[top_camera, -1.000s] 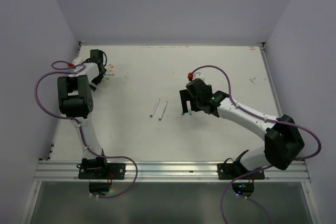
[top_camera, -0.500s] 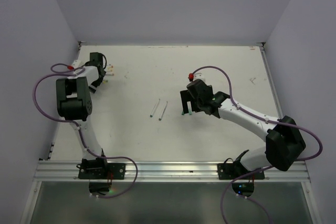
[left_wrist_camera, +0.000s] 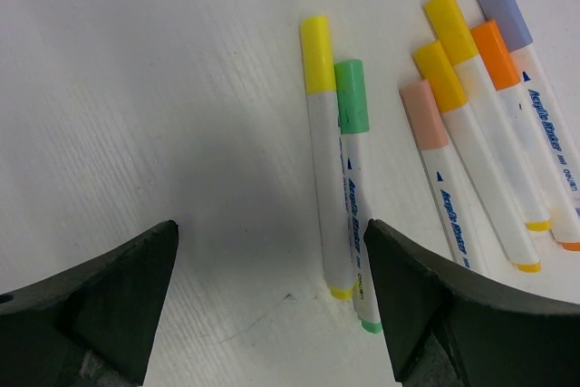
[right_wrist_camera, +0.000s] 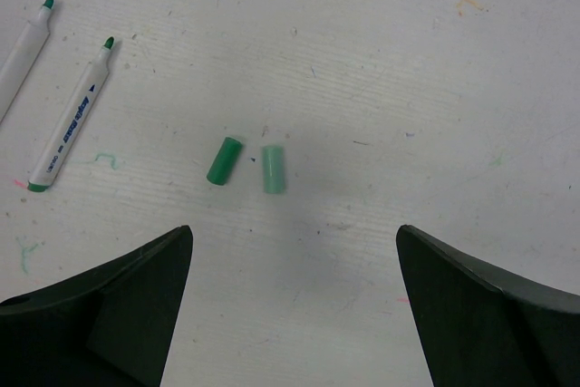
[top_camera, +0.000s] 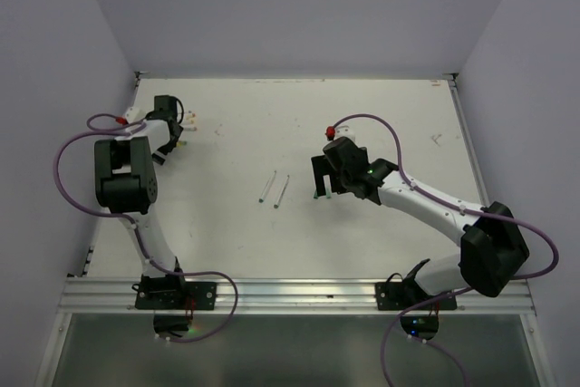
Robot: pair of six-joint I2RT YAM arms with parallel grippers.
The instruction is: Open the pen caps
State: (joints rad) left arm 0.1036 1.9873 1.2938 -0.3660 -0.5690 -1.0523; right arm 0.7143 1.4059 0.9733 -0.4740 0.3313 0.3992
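While hovering over white table [left_wrist_camera: 136, 88], left gripper [left_wrist_camera: 270, 251] spread wide at bottom of frame, nothing held. Just above, centre frame: yellow-capped pen [left_wrist_camera: 319, 178] and green-capped pen [left_wrist_camera: 355, 206] side by side, touching lower down, caps on. Upper right: five more capped pens [left_wrist_camera: 485, 174], fanned. Right gripper [right_wrist_camera: 292, 242] also gaping, empty. Centre of its frame: dark green cap [right_wrist_camera: 224, 160] and light green cap [right_wrist_camera: 273, 169], loose, just beside each other, apart. Upper left: two uncapped pens [right_wrist_camera: 68, 120].

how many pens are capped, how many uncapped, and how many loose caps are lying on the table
capped pens: 7
uncapped pens: 2
loose caps: 2
total: 11
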